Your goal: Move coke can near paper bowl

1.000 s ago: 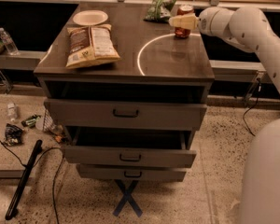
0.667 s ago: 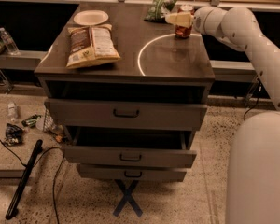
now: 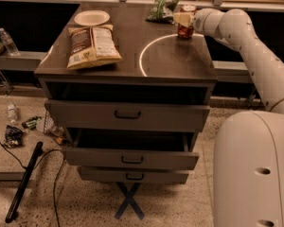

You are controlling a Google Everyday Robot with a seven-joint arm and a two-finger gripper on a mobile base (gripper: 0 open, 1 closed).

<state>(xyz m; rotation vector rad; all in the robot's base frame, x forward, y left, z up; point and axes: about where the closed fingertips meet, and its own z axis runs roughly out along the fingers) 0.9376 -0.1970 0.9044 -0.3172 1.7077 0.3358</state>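
The coke can [image 3: 185, 28] stands upright at the back right of the dark cabinet top [image 3: 170, 60], on the back edge of a thin white curved mark. My gripper [image 3: 182, 19] comes in from the right and sits right at the can's upper half, covering part of it. The paper bowl [image 3: 92, 18] lies at the back left corner of the cabinet top, well apart from the can.
A brown-and-white chip bag [image 3: 92, 45] lies in front of the bowl. A green bag [image 3: 162, 4] sits just left of the can at the back. The middle drawer [image 3: 131, 156] stands pulled open. A water bottle [image 3: 8, 41] stands on a ledge at left, with cables and litter on the floor.
My arm has shifted slightly left and closer to the can. The can, the bowl and the bags have stayed where they were.
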